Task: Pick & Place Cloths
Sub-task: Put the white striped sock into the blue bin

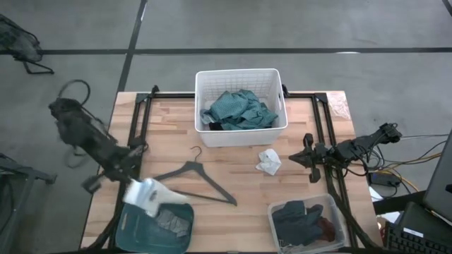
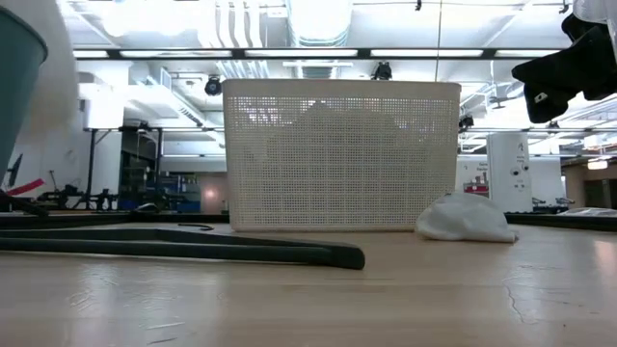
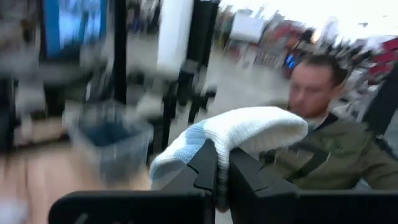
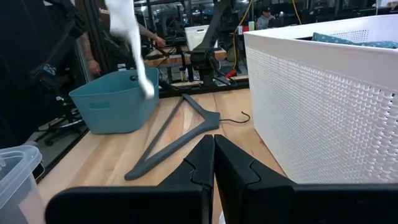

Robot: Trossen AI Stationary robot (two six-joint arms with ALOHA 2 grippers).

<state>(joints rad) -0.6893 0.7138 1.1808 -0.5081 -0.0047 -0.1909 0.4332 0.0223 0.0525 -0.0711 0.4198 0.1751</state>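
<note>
Cloths you had binned: teal heap in white basket (image 1: 241, 107); left gripper (image 1: 134, 192) pinched white sock (image 1: 145, 194); crumpled white rag (image 1: 268, 162) remained.

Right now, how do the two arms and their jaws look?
Both arms are dark, nearly black, jointed metal. The left gripper and right gripper each end in two flat black fingers with notched inner edges. Black cables trail off the table behind the right arm.

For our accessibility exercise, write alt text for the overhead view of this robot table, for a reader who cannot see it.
The left hand, shut on a white cloth, hangs over a teal bin at the table's near-left corner. A white basket holds teal cloth; a dark hanger and small white cloth lie mid-table. The right hand waits shut at right.
</note>
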